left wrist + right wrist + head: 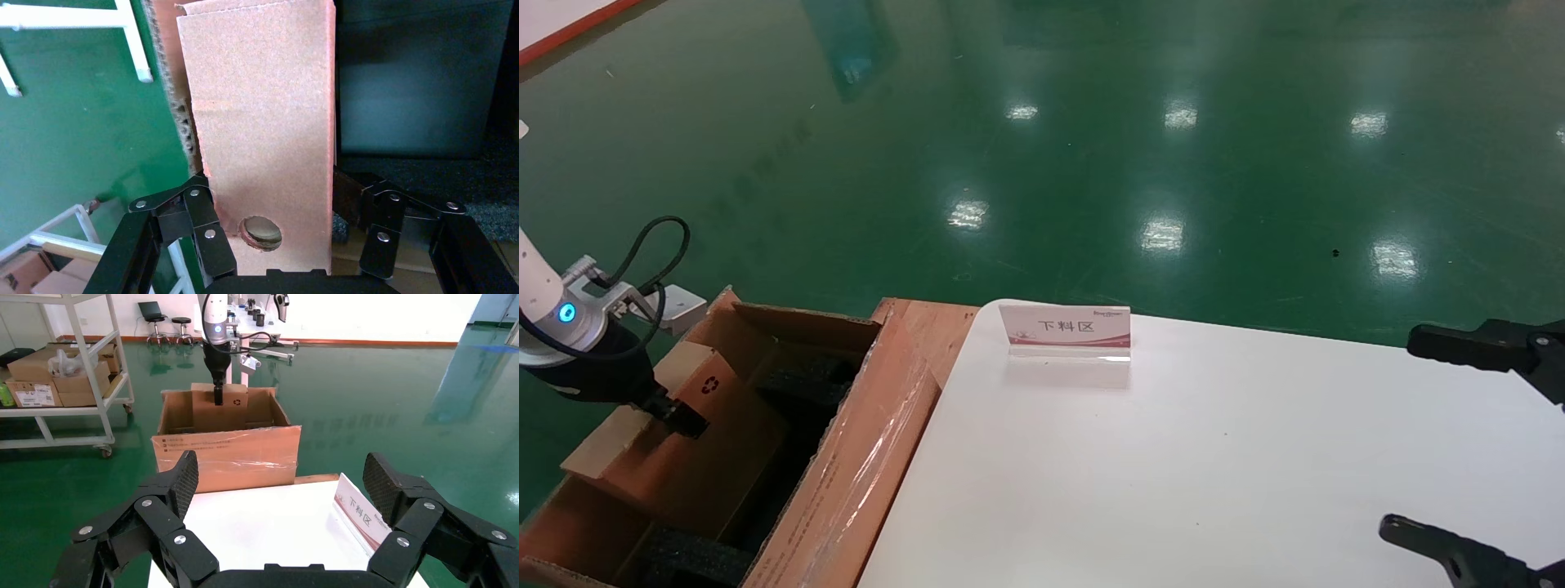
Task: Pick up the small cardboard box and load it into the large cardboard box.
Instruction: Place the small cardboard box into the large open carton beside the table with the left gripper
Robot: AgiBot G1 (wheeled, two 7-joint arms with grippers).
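The small cardboard box (703, 433) stands on edge, tilted, inside the large cardboard box (850, 474), with its recycling symbol facing the table. My left gripper (674, 415) is shut on its upper edge. In the left wrist view the small cardboard box (263, 122) fills the gap between the fingers of my left gripper (275, 196), its round hole close to the palm. Black foam (428, 177) lies beside it. My right gripper (1451, 441) is open and empty above the table's right end. The right wrist view shows my right gripper (281, 478) and, farther off, the large cardboard box (226, 453).
A white table (1173, 474) stands to the right of the carton, with a small sign (1065, 329) near its far edge. A wooden pallet corner (928, 322) shows behind the carton. Black foam blocks (801, 376) sit in the carton. A shelving cart (61, 373) stands farther off.
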